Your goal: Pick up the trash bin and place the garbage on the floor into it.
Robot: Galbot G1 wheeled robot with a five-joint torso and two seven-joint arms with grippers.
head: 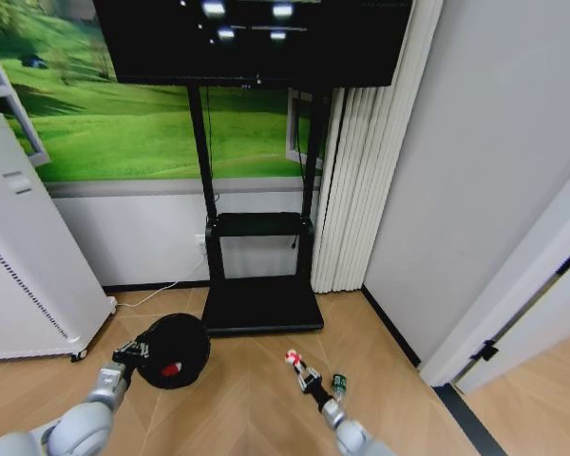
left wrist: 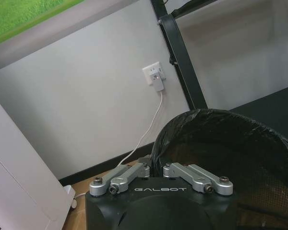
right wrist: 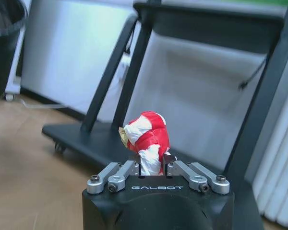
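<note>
The small black round trash bin with its black liner (head: 173, 350) hangs tilted at the left side of the floor scene, its mouth turned toward the camera and a red scrap already lying inside; the left gripper (head: 131, 352) is pinched onto its near rim. To its right, well apart, the right gripper (head: 302, 370) is pressed together on a crumpled red-and-white wrapper (right wrist: 145, 139). So the bin lies to the left of the loaded gripper. A small clear bottle with green label (head: 340, 384) rests on the floor just beside the right arm.

The trash bin (left wrist: 221, 143) runs off the frame's edge, and its rim is between the left gripper's (left wrist: 151, 165) fingertips
</note>
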